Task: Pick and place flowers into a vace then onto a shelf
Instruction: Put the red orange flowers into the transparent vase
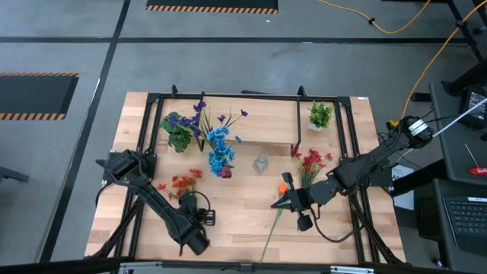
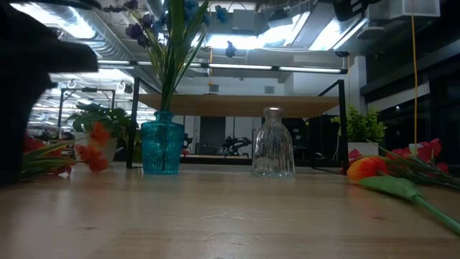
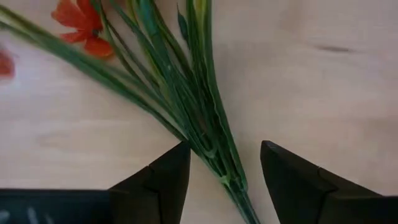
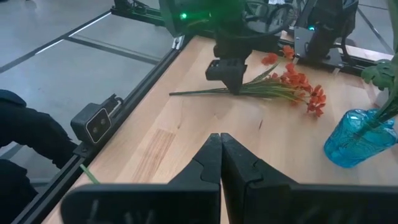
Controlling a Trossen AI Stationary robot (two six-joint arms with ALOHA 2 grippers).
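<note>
Blue vase (image 2: pixel 161 148): holds blue and purple flowers (image 1: pixel 218 144).
Clear vase (image 2: pixel 273 144): empty.
Left hand (image 3: pixel 219 180): part open around orange flower stems (image 3: pixel 205 137).
Right hand (image 4: pixel 219 163): pinched closed, holding nothing.

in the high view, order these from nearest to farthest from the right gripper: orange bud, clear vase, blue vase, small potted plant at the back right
Measured from the right gripper:
1. Orange bud, right beside the gripper, on the table's right half.
2. Clear vase, empty, near the table's middle.
3. Blue vase, holding blue and purple flowers, left of the clear vase.
4. Small potted plant, back right corner.
</note>
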